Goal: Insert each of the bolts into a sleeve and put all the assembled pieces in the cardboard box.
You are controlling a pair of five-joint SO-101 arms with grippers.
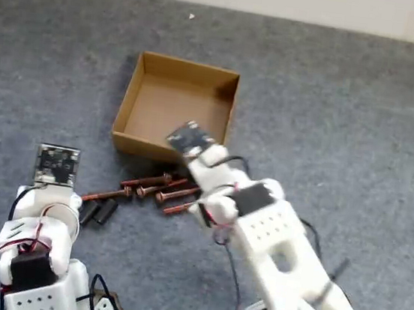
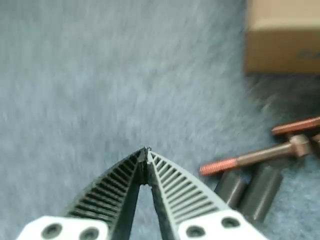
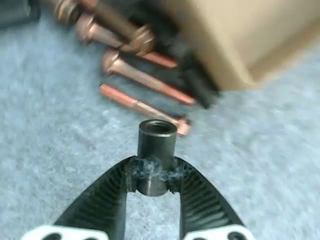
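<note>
- Grey carpet (image 1: pixel 334 103), from above: the box (image 1: pixel 140 145) holds nothing. Loose bolts (image 1: pixel 159 187) lie just before its front wall, with two spare sleeves (image 1: pixel 99 211) a little farther off. By this showing no piece is assembled, and every pairing and boxing is left to do.
- Left wrist: the left gripper (image 2: pixel 146 156), pinched shut and empty, hangs over carpet, with the spare sleeves just beside it and the box well beyond.
- Right wrist: the right gripper (image 3: pixel 155 175) clamps one sleeve (image 3: pixel 157 142) upright, bore up, with the bolts between it and the box.
</note>
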